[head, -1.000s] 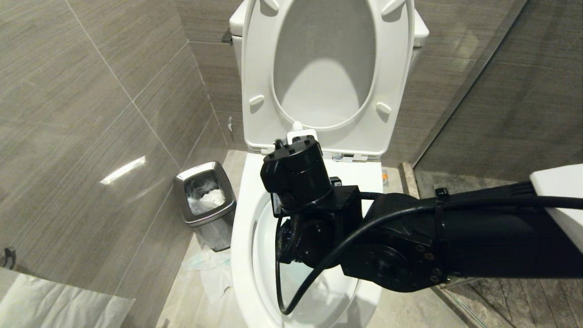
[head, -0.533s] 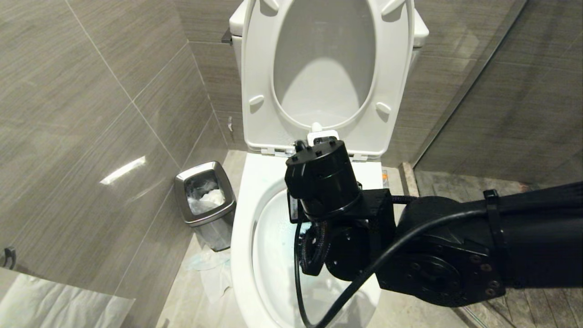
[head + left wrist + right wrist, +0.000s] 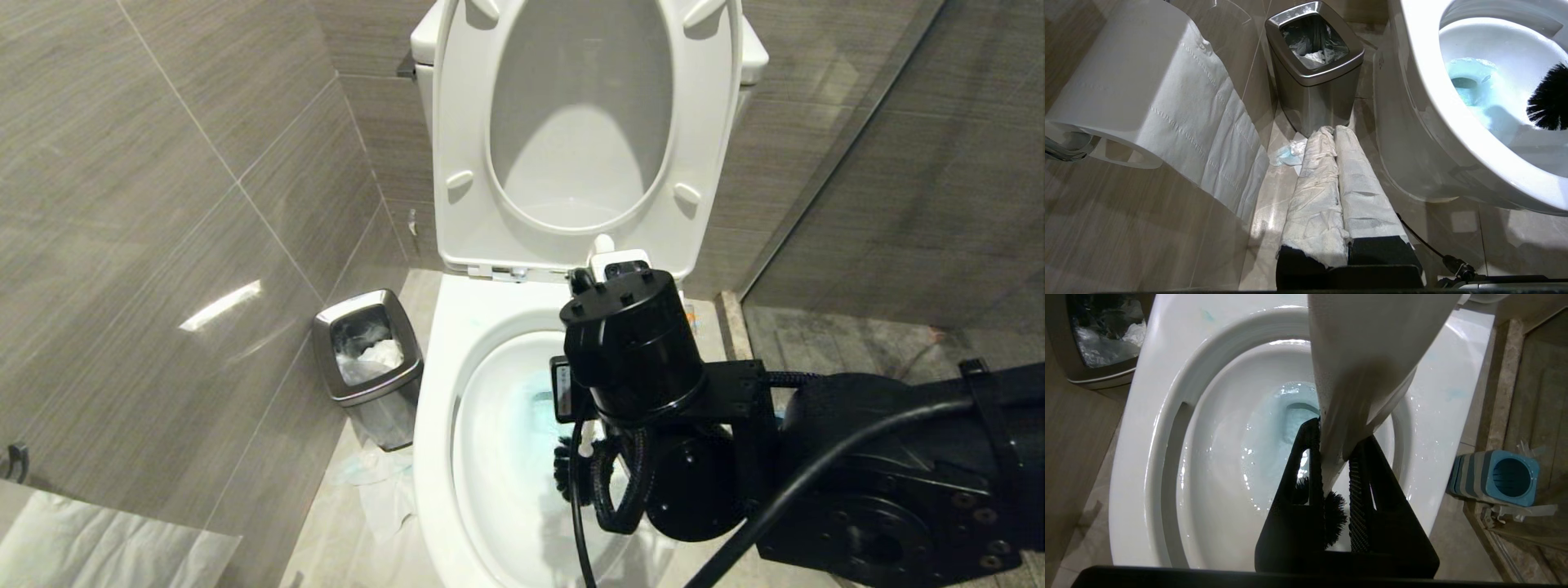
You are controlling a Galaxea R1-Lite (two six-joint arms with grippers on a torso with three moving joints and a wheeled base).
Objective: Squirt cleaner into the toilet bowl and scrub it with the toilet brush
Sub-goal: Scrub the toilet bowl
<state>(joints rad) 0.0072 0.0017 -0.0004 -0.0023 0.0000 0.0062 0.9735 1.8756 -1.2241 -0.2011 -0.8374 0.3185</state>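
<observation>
The white toilet bowl (image 3: 445,343) stands with seat and lid raised, blue-tinted water (image 3: 1274,428) in its basin. My right gripper (image 3: 1339,433) is shut on the white handle (image 3: 1367,351) of the toilet brush. The black bristle head (image 3: 1336,516) hangs low inside the basin, against the near right wall, and the bristles (image 3: 1549,102) show in the left wrist view too. In the head view the right wrist (image 3: 633,351) covers the bowl's right side, with the handle's tip (image 3: 604,245) poking out above it. My left gripper (image 3: 1331,132), wrapped in white paper, is shut and parked low beside the bowl (image 3: 1425,90).
A steel waste bin (image 3: 367,359) stands on the floor left of the toilet, with crumpled tissue (image 3: 380,482) before it. The blue-topped brush holder (image 3: 1498,477) sits on the floor right of the bowl. A paper roll (image 3: 1139,90) hangs on the left wall. A glass partition stands at the right.
My right arm has swung rightward and nearer across the bowl with the brush in its grip. The bristles and the blue water now show in the head view. The left arm stayed still.
</observation>
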